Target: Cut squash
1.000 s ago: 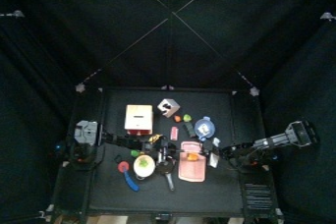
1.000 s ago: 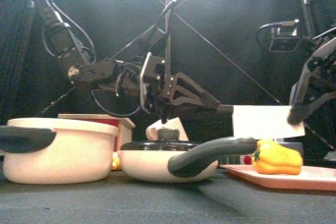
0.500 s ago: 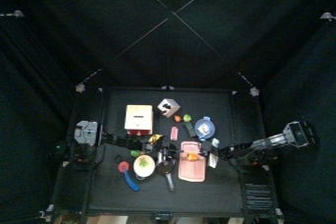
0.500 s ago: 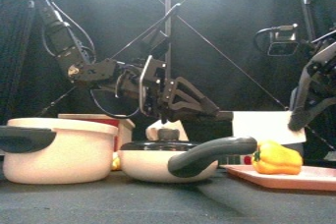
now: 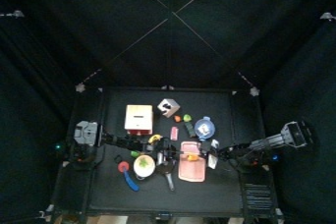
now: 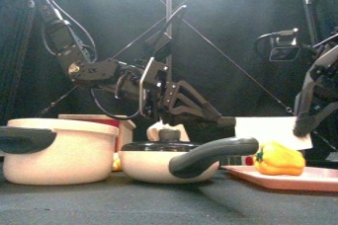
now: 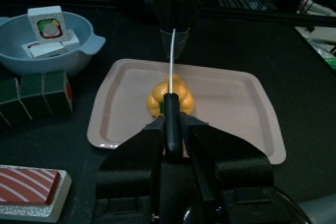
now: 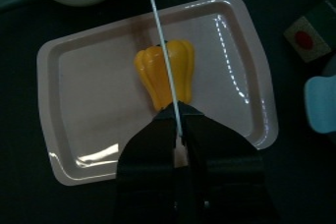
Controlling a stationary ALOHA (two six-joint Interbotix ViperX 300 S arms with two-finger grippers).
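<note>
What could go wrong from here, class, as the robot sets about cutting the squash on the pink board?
1. The squash lies loose on the board; neither arm pins it, so it may roll or slide under a blade.
2. The pot and pan crowd the board, so an arm might knock them.

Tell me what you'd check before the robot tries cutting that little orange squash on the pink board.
1. Squash lies on the pink board: ok.
2. Board flat on the table, nothing else on it: ok.
3. Left gripper lined up over the squash: ok.
4. Right gripper aimed at the squash: ok.
5. Blade shows in either gripper: ok.
6. Blue bowl stands clear of the board: ok.
</note>
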